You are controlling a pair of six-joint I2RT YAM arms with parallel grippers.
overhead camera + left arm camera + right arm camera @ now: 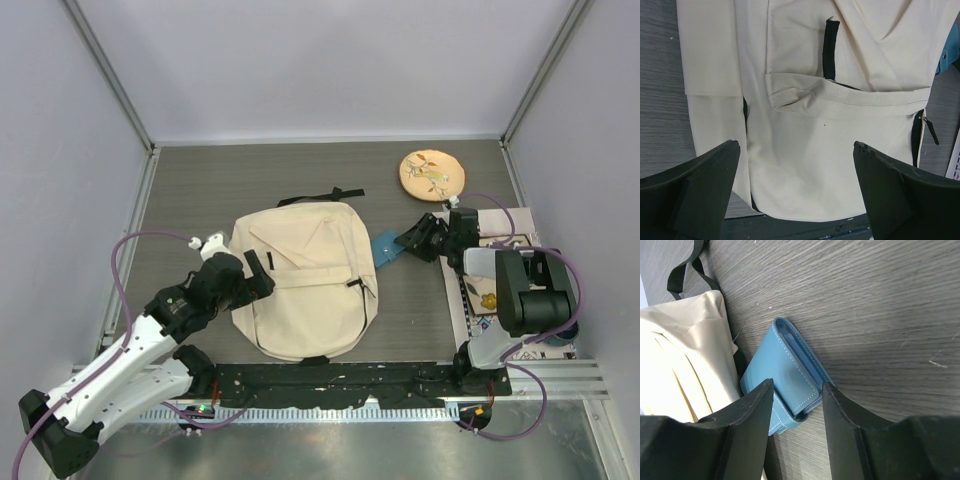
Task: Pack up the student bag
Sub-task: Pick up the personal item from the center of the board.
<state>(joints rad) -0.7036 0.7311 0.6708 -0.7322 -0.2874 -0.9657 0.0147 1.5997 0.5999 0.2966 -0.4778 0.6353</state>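
Observation:
The student bag [305, 280] is a cream fabric backpack with black straps, lying flat in the middle of the table. My left gripper [258, 272] is at its left edge, jaws wide open. In the left wrist view the bag [840, 100] fills the space beyond the left gripper [796, 144], with nothing between the fingers. A blue stitched case [384, 246] lies against the bag's right edge. My right gripper [412, 240] is on it. In the right wrist view the right gripper [797, 383] has closed half-way on the near end of the case [785, 365], beside the bag [685, 365].
A round tan embroidered disc [432, 173] lies at the back right. A flat patterned mat [485, 290] sits under the right arm near the right wall. The bag's black carry strap [320, 196] loops out behind it. A black rail [340, 380] runs along the near edge.

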